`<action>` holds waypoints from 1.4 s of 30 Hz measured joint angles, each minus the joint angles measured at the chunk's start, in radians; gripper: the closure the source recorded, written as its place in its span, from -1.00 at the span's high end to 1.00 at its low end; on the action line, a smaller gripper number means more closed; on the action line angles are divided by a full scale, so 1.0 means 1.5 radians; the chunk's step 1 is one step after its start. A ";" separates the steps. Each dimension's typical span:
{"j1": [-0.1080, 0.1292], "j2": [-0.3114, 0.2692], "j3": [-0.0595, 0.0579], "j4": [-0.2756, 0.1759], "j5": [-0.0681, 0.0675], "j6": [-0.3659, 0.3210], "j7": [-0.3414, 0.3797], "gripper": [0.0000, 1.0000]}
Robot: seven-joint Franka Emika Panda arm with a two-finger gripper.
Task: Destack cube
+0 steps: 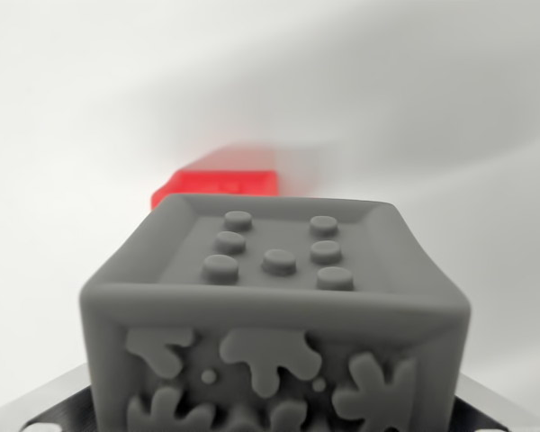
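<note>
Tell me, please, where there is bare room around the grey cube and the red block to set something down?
The white surface is bare on the wrist view's left of the red block and equally on its right. The middle is crowded: the grey cube fills the foreground with the red block behind it.

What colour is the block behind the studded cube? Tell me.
Red. The block shows, blurred, behind the grey cube in the wrist view.
</note>
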 joint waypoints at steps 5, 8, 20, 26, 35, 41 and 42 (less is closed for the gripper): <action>-0.008 0.006 -0.003 0.002 0.001 0.003 -0.003 -1.00; -0.013 0.009 -0.005 0.004 0.002 0.006 -0.004 -1.00; -0.034 0.026 -0.012 0.012 0.006 0.014 -0.011 -1.00; -0.045 0.036 -0.016 0.017 0.008 0.019 -0.015 -1.00; -0.060 0.050 -0.021 0.026 0.011 0.024 -0.021 -1.00; -0.071 0.060 -0.023 0.033 0.012 0.027 -0.023 -1.00; -0.073 0.061 -0.024 0.034 0.013 0.027 -0.024 -1.00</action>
